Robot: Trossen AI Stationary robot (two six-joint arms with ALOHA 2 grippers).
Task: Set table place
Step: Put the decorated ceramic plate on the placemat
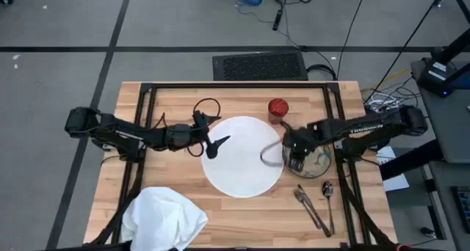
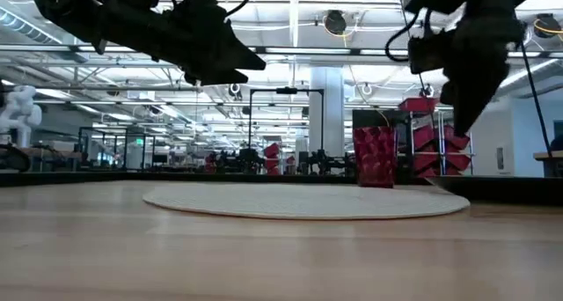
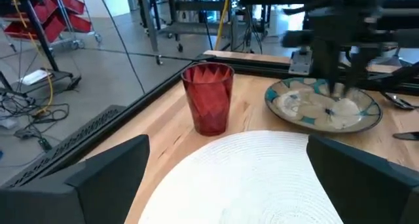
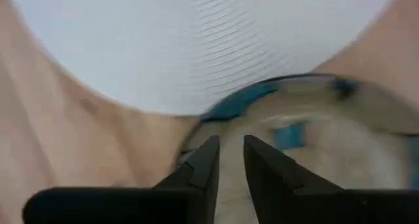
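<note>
The white placemat (image 1: 242, 166) lies flat at the middle of the table (image 1: 183, 108). The red cup (image 1: 277, 110) stands upright beyond the placemat's far right rim. The patterned plate (image 3: 324, 106) sits on the table to the placemat's right. My right gripper (image 4: 230, 149) hangs over it, fingers pointing down with a narrow gap; in the low view its tips (image 2: 457, 125) are above table level. My left gripper (image 1: 214, 144) hovers wide open above the placemat's left part. The white napkin (image 1: 165, 218) lies bunched near the front left. Knife, fork and spoon (image 1: 317, 205) lie at the front right.
Black frame rails (image 1: 235, 86) run along the table's far side and down both sides under the arms. A dark cable loop (image 1: 208, 108) lies beyond the placemat's far left rim. Bare wood (image 1: 250, 222) shows between the napkin and the cutlery.
</note>
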